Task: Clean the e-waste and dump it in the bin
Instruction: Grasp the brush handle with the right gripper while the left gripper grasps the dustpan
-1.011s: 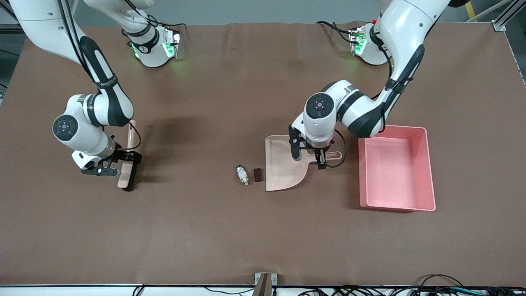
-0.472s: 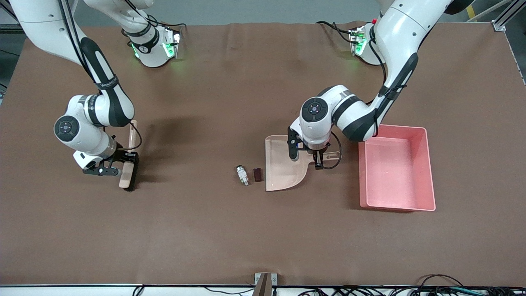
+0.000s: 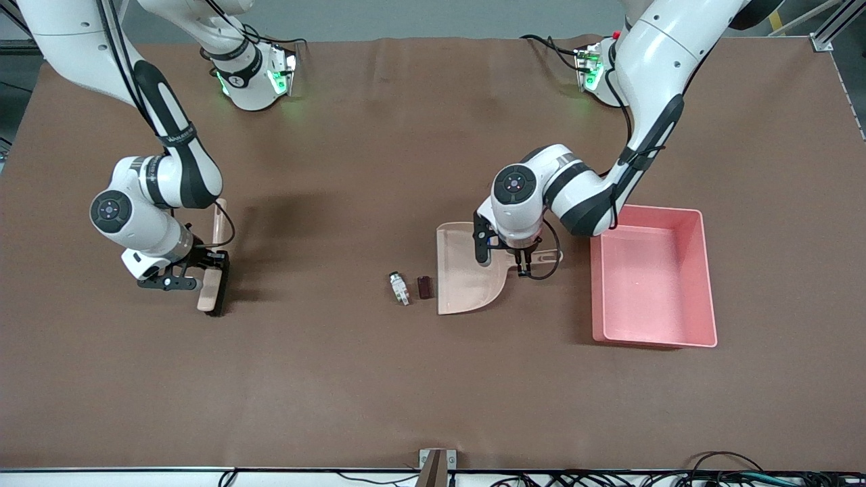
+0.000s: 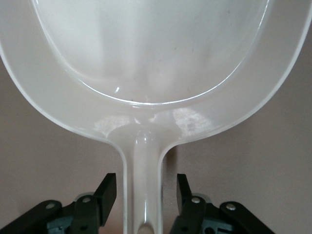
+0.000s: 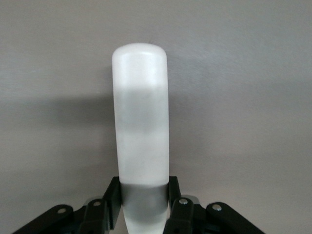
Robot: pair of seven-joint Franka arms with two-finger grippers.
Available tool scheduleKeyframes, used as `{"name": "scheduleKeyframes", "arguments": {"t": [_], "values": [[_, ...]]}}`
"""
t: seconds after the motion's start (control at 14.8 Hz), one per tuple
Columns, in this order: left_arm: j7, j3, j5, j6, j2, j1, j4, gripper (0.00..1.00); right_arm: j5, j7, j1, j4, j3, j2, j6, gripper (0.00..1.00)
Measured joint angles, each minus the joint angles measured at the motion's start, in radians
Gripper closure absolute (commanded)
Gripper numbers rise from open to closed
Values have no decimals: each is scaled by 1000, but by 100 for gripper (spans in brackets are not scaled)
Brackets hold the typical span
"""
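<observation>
E-waste (image 3: 410,287) untouched; right pincer (image 5: 144,195) clamps brush (image 5: 141,122).

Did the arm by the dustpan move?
Yes. The left gripper lowered toward the dustpan's handle, its fingers open either side of the handle.

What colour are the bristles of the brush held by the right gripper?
Black, on the beige brush; clearest in the front view.
</observation>
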Motion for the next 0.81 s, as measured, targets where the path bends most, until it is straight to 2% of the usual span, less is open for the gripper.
{"name": "scheduleKeyframes", "arguments": {"t": [0.34,0.54,0.81], "values": [[0,0,7,0,4,-3,6,59,4,1,61,62,20,-6,-44,99],[0,0,13,0,14,-3,14,63,60,12,131,80,24,-6,-46,99],[-1,-1,16,1,22,-4,19,77,86,146,244,134,27,26,-100,99]]}}
